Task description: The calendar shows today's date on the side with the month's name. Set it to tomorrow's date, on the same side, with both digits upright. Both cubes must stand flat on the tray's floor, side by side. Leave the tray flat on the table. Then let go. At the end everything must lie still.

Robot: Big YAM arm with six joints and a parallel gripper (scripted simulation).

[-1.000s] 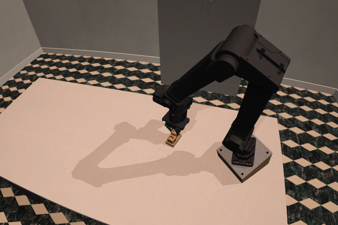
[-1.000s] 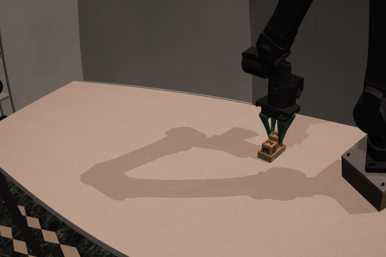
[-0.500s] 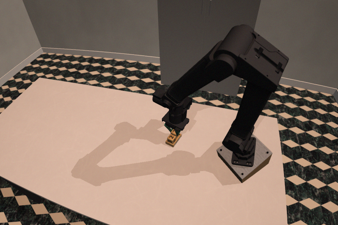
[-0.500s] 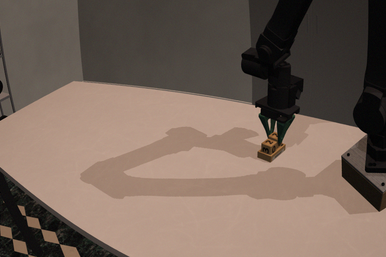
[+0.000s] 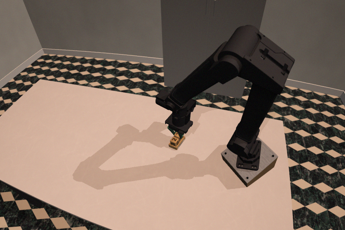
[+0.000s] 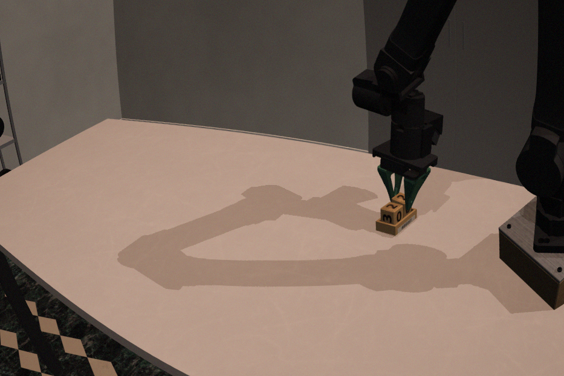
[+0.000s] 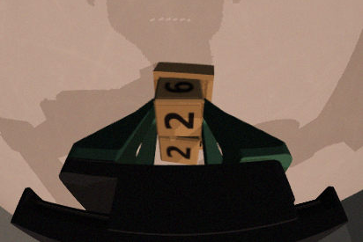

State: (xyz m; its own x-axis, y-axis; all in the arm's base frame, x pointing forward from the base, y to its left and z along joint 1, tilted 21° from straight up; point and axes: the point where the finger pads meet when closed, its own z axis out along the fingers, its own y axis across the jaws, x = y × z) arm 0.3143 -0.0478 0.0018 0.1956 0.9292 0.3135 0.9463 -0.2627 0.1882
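Readable marks: in the exterior view the near cube (image 6: pixel 389 213) shows a 3 on one side face, a 0 on the face beside it and a 2 on top. The tray (image 6: pixel 396 226) carries a pale strip along its long side with small dark print, too small to read. In the wrist view three faces are legible in a column: a 2 lowest, a 2 above it, and a 6 lying on its side on the far cube (image 7: pixel 182 84).

Position: the tray sits on the table (image 6: pixel 202 274), near the arm's mounting block (image 6: pixel 540 266), inside the arm's shadow. Two cubes stand in it side by side along its length.

Grip: the gripper (image 6: pixel 402 201) hangs straight down over the tray, green fingers (image 6: pixel 412 190) partly closed and clamped on the cube (image 7: pixel 178 122) at the end closer to the table's back edge. One finger lies against each of two opposite side faces; the cube's top face with the 2 shows between them in the wrist view. The other cube stands outside the fingers, touching or just beside the gripped one; which, I cannot tell.

Orientation: the tray's long axis runs diagonally across the table, one long side toward the arm's block. Whether the gripped cube rests on the tray floor cannot be told.
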